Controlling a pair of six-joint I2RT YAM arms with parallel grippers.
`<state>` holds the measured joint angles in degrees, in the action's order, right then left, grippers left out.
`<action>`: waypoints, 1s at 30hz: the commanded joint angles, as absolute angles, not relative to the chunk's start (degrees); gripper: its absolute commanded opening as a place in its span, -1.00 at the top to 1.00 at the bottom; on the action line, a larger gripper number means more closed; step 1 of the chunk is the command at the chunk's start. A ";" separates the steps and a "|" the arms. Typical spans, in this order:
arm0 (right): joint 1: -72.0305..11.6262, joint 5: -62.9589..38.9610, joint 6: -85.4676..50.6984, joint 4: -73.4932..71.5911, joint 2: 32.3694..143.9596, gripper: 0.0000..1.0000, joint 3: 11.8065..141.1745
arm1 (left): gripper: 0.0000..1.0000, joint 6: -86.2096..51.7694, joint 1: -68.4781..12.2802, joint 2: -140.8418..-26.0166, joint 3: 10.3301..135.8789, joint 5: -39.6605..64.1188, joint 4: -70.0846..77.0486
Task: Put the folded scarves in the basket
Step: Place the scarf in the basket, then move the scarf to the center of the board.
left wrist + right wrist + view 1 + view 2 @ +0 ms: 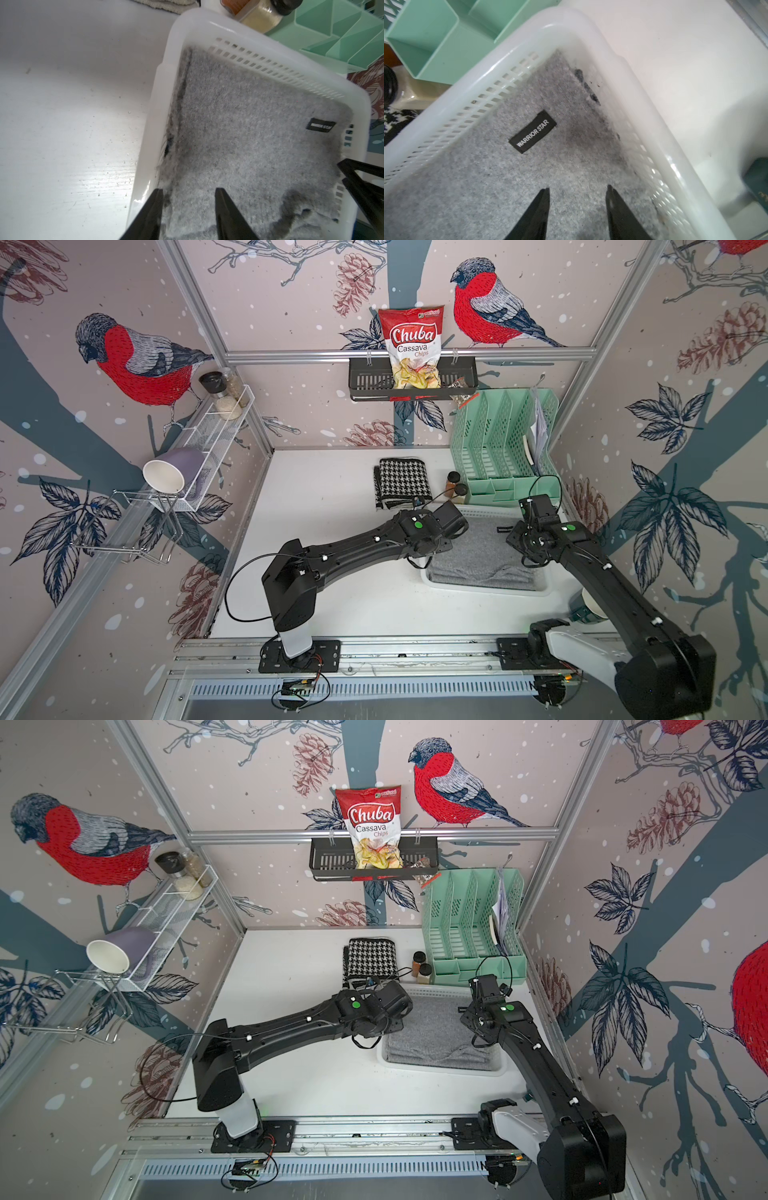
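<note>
Beneath the left end effector (188, 190) and right end effector (577, 188), the folded scarf (478, 547) lies flat inside the basket (486, 592). Both stand part-open, holding nothing. Lift straight up, or the tips may snag the fabric.

Left arm (353, 547) extends toward 2 o'clock, right arm (615, 585) toward 11. Left gripper (188, 190) and right gripper (578, 188): jaws parted, empty.

The left arm (357, 547) and right arm (615, 585) are black, with white bases, green dots, looping cables.
</note>
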<state>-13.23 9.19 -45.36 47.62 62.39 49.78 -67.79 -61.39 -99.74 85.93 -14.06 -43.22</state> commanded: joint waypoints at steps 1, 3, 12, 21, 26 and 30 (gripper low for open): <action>-13.27 10.33 -46.42 49.20 62.13 -0.03 51.62 | 0.03 -68.30 -61.20 -97.47 86.99 -16.36 -46.55; -13.27 10.21 -46.12 49.31 62.22 -0.03 52.78 | 0.03 -68.16 -60.46 -96.19 87.28 -16.02 -47.11; -15.13 5.99 -42.64 45.89 59.15 -0.06 56.67 | 0.22 -62.16 -49.93 -89.16 83.46 -13.11 -43.25; -21.88 5.32 -41.57 42.95 60.96 0.04 60.66 | 0.62 -52.77 -25.83 -86.44 72.08 3.15 -26.66; -24.12 3.36 -41.01 39.66 61.05 0.03 61.13 | 0.63 -47.94 -17.39 -95.25 73.57 11.18 -18.85; -24.35 -0.39 -39.80 35.14 60.25 0.00 59.95 | 0.58 -45.65 -13.20 -104.70 77.17 16.89 -12.46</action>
<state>-24.12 2.94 -41.69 40.07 60.73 60.38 -49.17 -15.14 -100.84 75.09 9.63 -20.56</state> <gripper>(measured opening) 0.495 0.199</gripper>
